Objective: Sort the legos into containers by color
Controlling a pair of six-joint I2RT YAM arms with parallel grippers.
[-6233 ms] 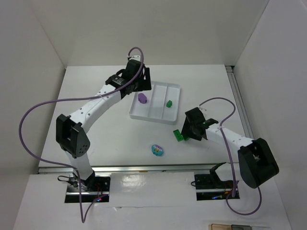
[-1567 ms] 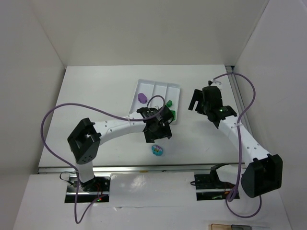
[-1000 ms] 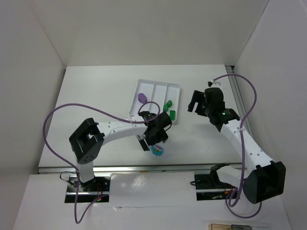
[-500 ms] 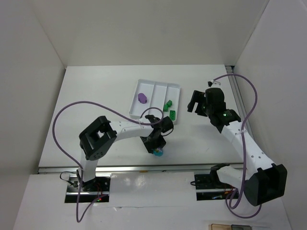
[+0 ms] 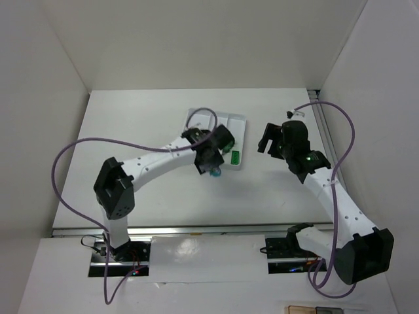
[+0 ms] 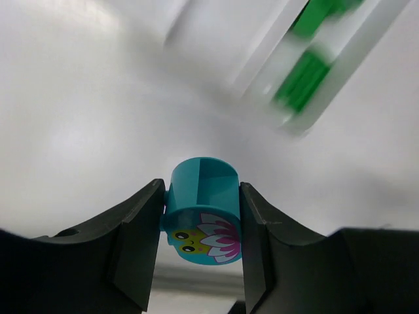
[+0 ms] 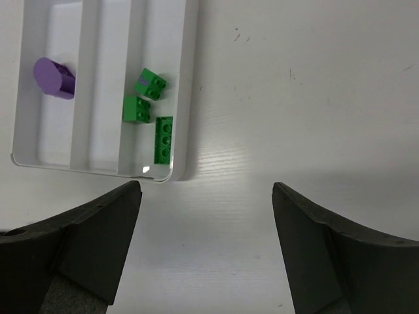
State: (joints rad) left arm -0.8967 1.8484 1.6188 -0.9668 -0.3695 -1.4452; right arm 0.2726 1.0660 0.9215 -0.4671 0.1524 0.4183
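**A:** Left side status?

**B:** left pincer (image 6: 201,196) is clamped on the cyan piece (image 6: 201,209), one finger on each side. The printed face with the pink flower points at the wrist camera. The piece looks clear of the table (image 5: 131,131). The background in that view is smeared, so I can't tell how far clear.

**A:** Where is that relative to the tray?

**B:** In the top view the cyan piece is at 6 o'clock of the tray (image 5: 230,116), right at its near rim. The left arm crosses the tray's 9 o'clock half and hides most of it from above.

**A:** Tray contents?

**B:** The right wrist view is clean.
- The purple piece (image 7: 55,78) is in the left compartment (image 7: 49,131), around mid-length.
- All three green bricks (image 7: 136,108) are in the right compartment (image 7: 160,39), bunched toward the near end.
- Two of the bricks are square and sit close together. The long one is at 5 o'clock of them in that view, up against the outer wall.
- From the top camera only one green brick shows clearly, at the tray's 4 o'clock corner.

**A:** Right side?

**B:** right pincer (image 7: 206,188) is spread wide with nothing between the fingers. It hangs over bare table at 3 o'clock of the tray, well apart from the left pincer.
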